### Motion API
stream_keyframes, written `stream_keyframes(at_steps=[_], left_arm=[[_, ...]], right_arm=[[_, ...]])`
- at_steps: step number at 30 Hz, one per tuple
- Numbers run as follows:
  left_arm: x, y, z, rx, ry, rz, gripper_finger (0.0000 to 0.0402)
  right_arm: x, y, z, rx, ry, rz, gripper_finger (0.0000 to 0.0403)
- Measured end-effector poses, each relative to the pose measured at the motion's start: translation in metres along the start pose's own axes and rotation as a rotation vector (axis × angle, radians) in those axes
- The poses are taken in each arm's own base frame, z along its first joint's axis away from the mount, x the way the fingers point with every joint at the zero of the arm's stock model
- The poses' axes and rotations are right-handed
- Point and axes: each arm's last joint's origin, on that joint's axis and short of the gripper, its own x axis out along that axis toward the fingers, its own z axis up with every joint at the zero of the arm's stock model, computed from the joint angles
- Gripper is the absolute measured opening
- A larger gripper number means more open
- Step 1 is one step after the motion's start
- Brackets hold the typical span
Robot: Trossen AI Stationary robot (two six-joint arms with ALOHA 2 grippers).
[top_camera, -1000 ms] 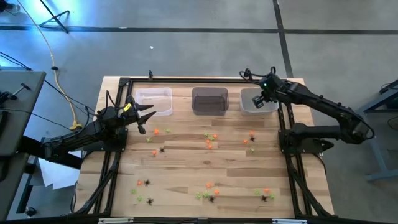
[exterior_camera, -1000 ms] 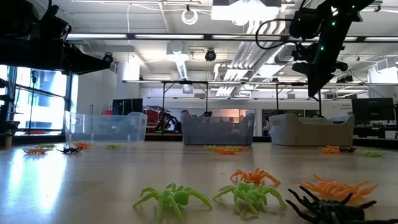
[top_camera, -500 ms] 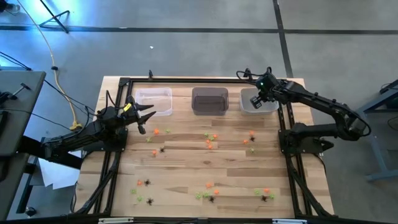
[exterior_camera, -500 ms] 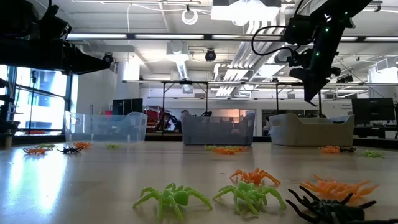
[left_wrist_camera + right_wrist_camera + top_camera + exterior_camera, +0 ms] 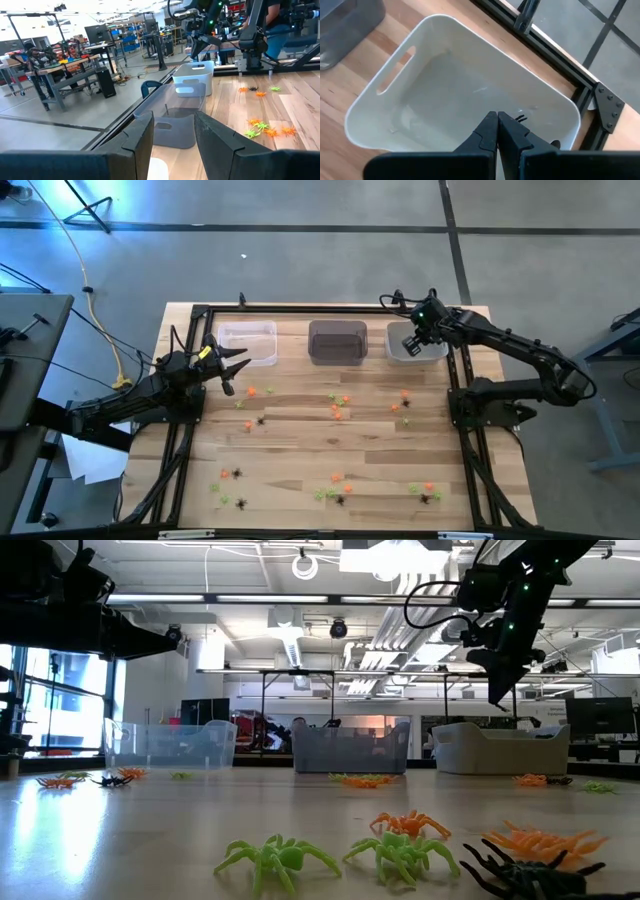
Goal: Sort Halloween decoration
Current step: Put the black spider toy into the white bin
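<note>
Three bins stand in a row along the far edge of the worktop [image 5: 300, 450]: the left bin [image 5: 247, 342], the middle bin [image 5: 337, 341] and the right bin [image 5: 413, 345]. The trinkets [image 5: 337, 409] lie scattered on the worktop nearer than the bins, some in a band just before them, others along the near edge. The left hand [image 5: 232, 365] is above the worktop just near of the left bin; the right hand [image 5: 412, 340] is over the right bin.

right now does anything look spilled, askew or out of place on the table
Nothing looks damaged or tipped. The three bins stand upright in a row along the far edge. The tiny orange, green and black spiders lie scattered loose over the table, unsorted. The right gripper, shut, hangs over the white bin.
</note>
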Motion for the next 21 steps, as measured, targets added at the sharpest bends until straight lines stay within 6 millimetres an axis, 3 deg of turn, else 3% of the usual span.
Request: stream_keyframes(at_steps=[14,21], left_arm=[[0.0000,0.0000,-0.0001,0.000,0.000,0.000,0.0131],[0.0000,0.0000,0.0000,0.000,0.000,0.000,0.0131]], right_arm=[[-0.0001,0.0029,0.0017,0.011,-0.011,0.093,0.0007],[-0.0019,0.0103,0.0067,-0.015,-0.059,0.243,0.0082]])
